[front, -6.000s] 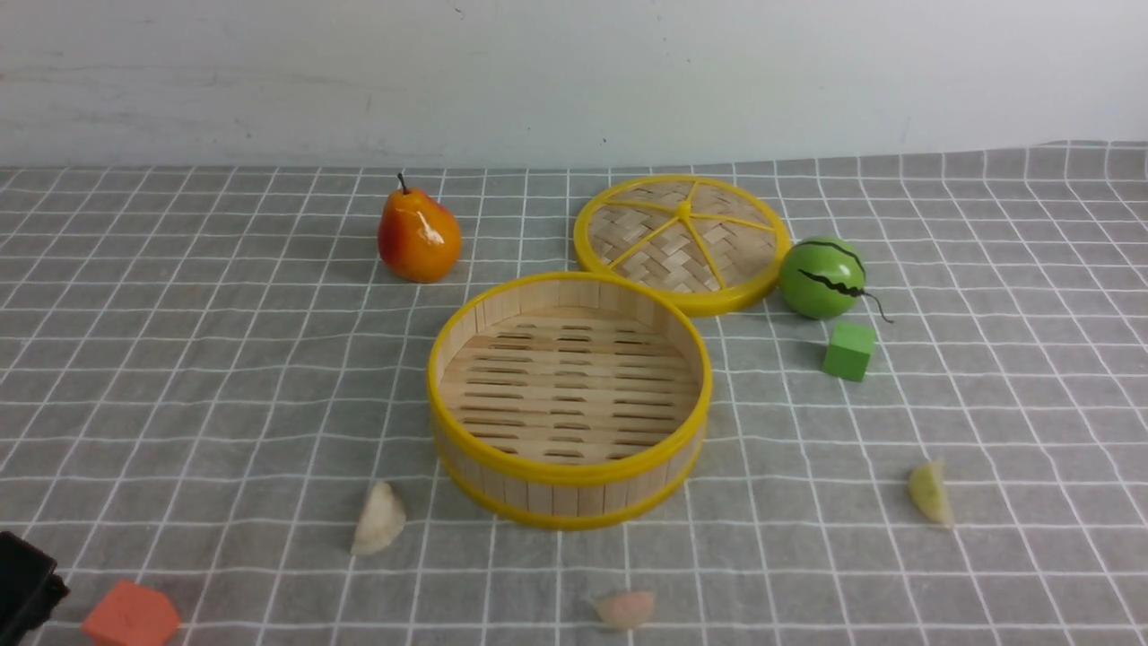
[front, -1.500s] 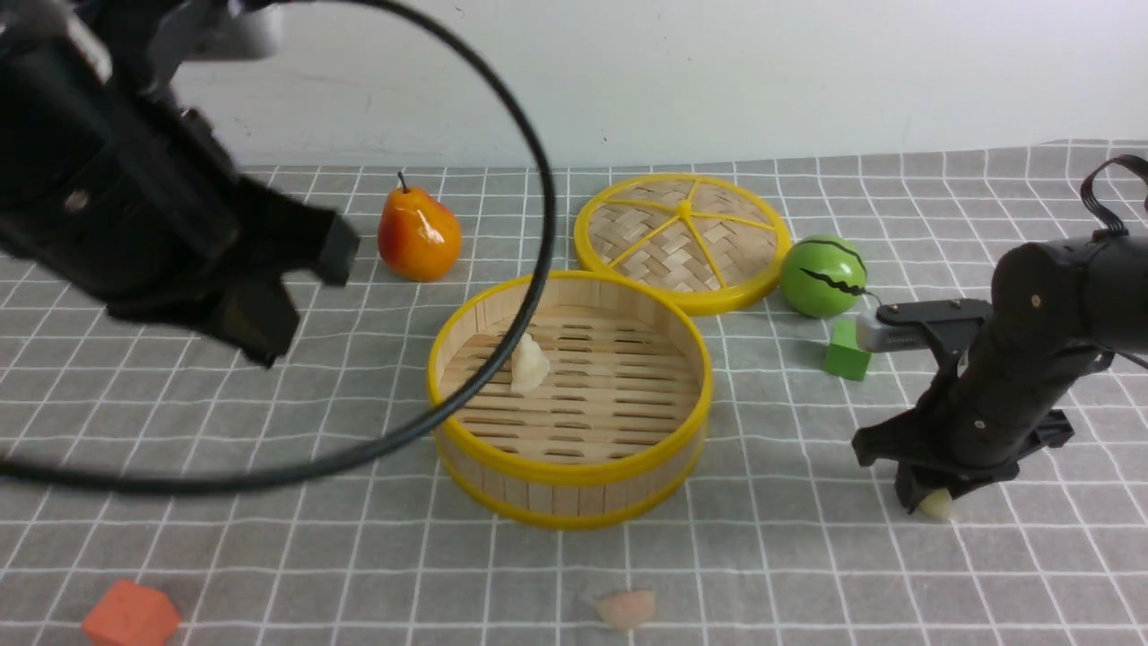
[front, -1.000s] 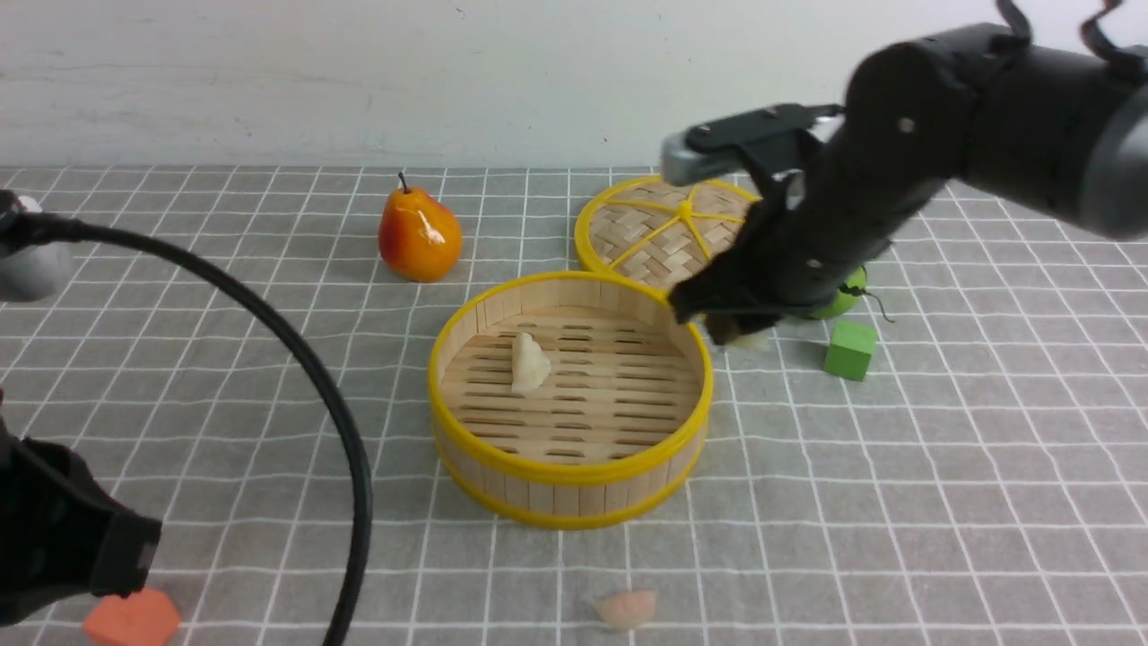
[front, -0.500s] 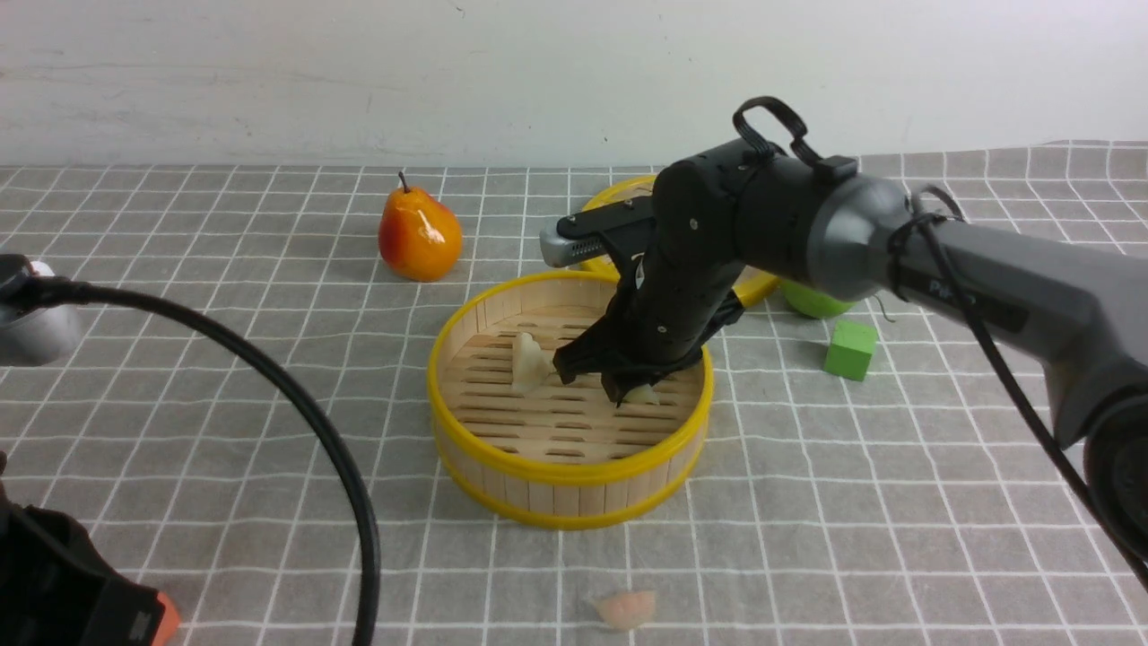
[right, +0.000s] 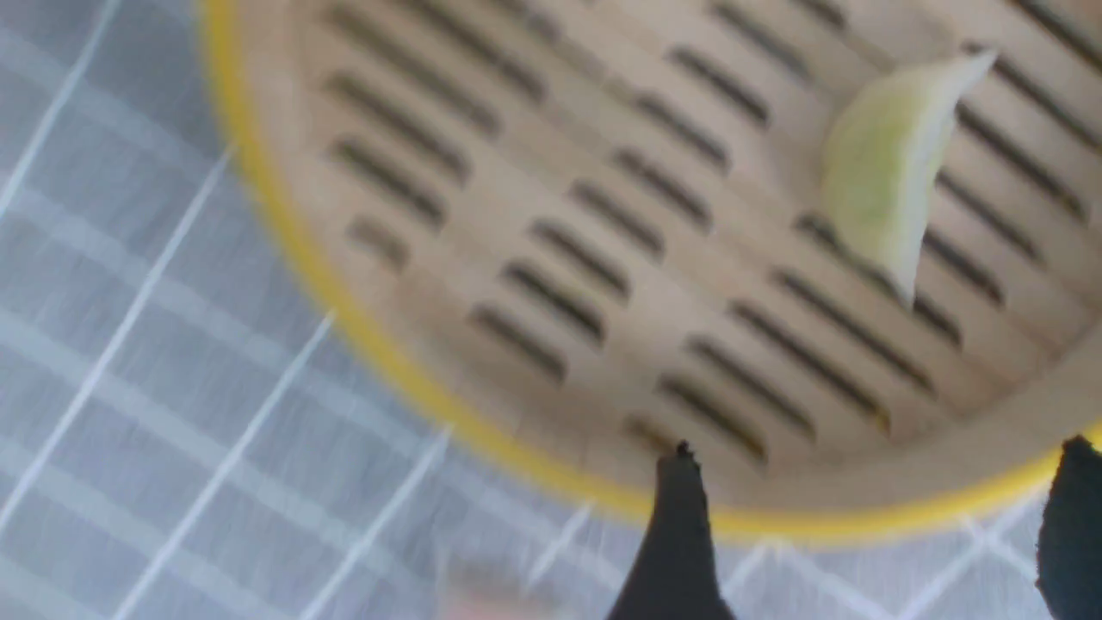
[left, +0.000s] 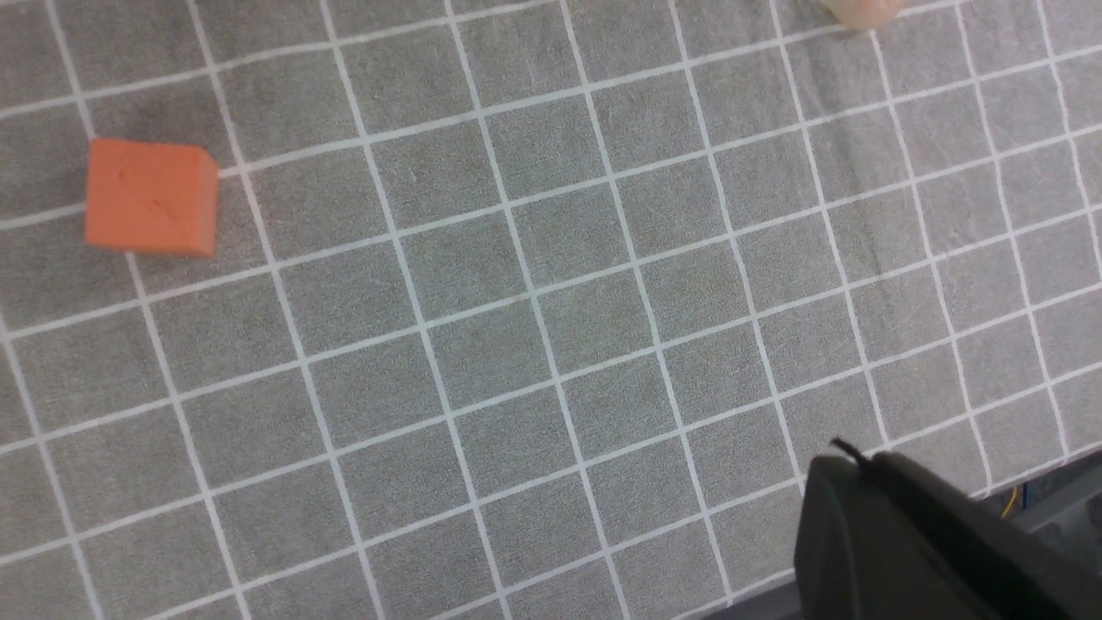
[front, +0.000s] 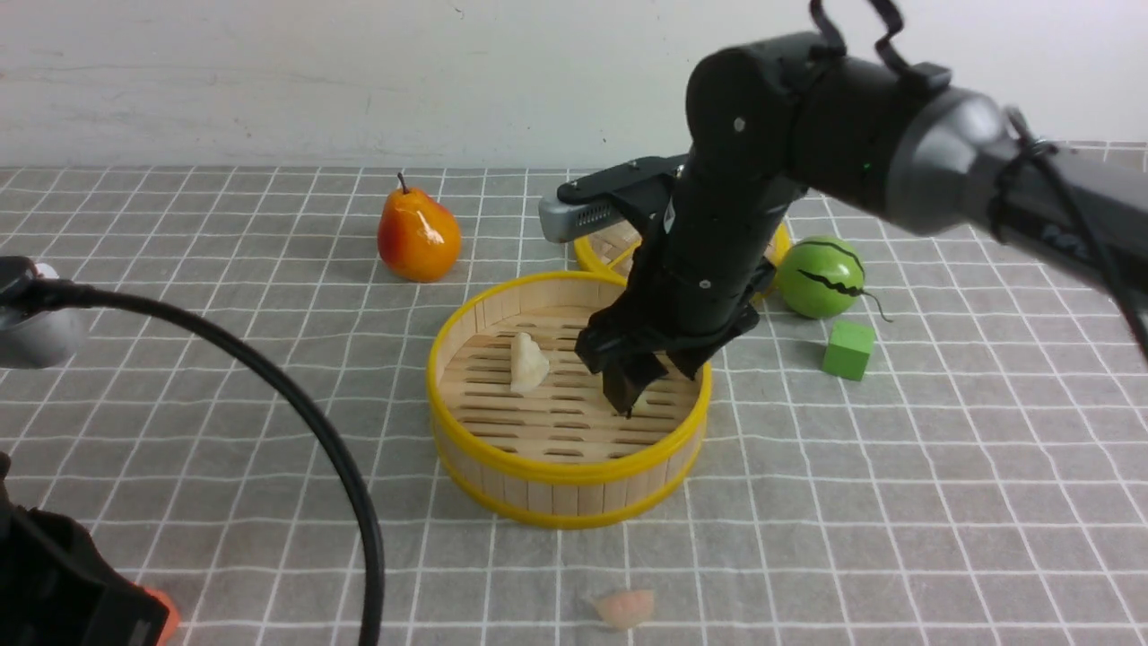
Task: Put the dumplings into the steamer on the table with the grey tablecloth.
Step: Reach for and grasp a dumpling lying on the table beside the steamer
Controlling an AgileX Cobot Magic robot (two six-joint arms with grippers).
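The grey tablecloth (front: 897,502) covers the table (front: 179,359). The steamer (front: 565,471) stands mid-table. My right gripper (front: 632,390) hangs over the steamer's floor, jaws apart and empty. My left gripper (left: 861,499), jaws closed, sits at the near left corner. The white dumpling (front: 527,363) and the yellow-green dumpling (right: 887,181) lie inside the steamer. The pink dumpling (front: 626,608) lies by the near edge.

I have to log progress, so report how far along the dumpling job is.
Done: the whitish dumpling and the yellow-green dumpling lie on the floor of the steamer. In hand: nothing; the right hand hangs open over the steamer, holding nothing. Left: the pinkish dumpling lies on the grey tablecloth in front of the steamer, on the robot's side. Two of three are in.
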